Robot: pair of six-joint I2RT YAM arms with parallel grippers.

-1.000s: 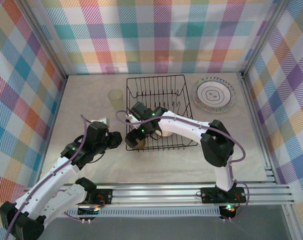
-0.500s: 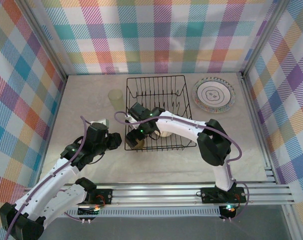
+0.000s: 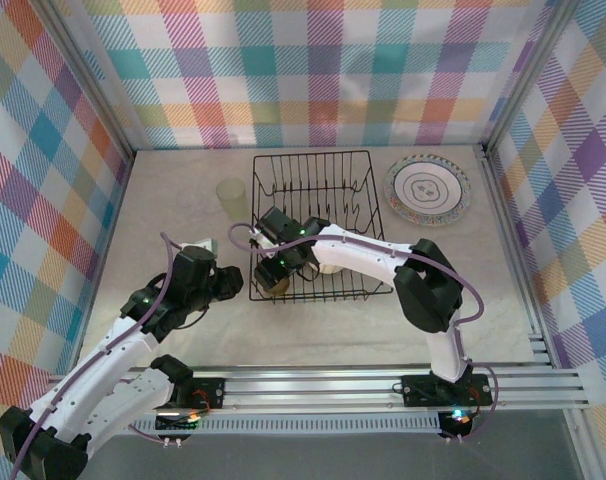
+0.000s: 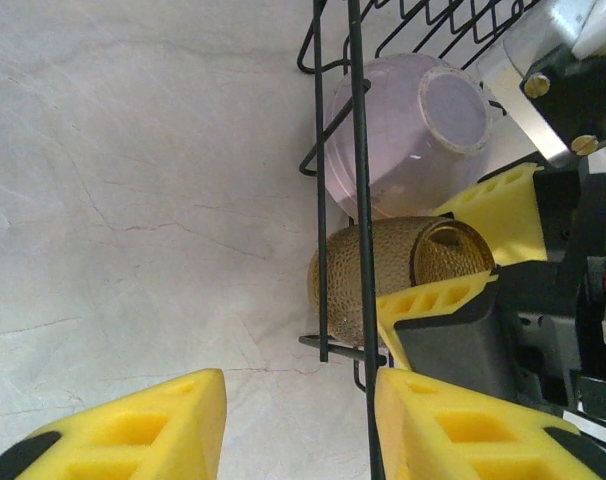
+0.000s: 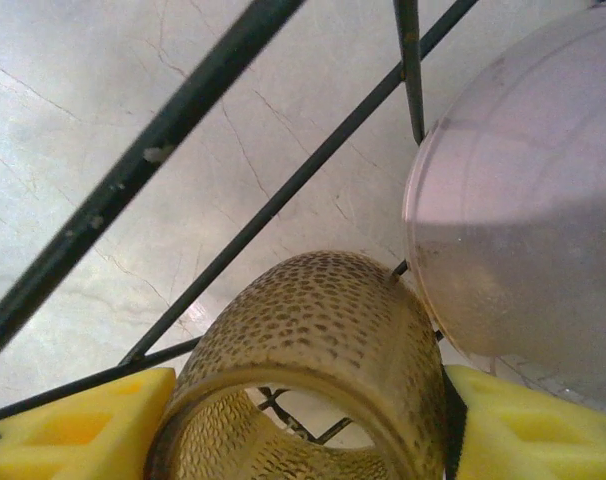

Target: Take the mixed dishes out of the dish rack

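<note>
Right wrist: amber cup (image 5: 313, 370) betw. fingers (image 5: 73, 420)

The dish rack (image 3: 313, 154) is black wire; the amber cup (image 5: 313, 340) in it is translucent honey-brown with a dimpled skin, and the bowl (image 4: 403, 130) beside it looks faintly lilac up close. The bench (image 3: 173, 200) is cream with fine grey veins, the cup (image 3: 232, 197) on it pale yellow-green, and the plate (image 3: 428, 188) white with dark rings and a multicoloured speckled rim. The jaws of the left gripper (image 4: 298, 420) and right gripper (image 5: 303, 430) are bright yellow, and the walls (image 3: 313, 70) are a pastel plaid of teal, orange, pink and violet.
</note>
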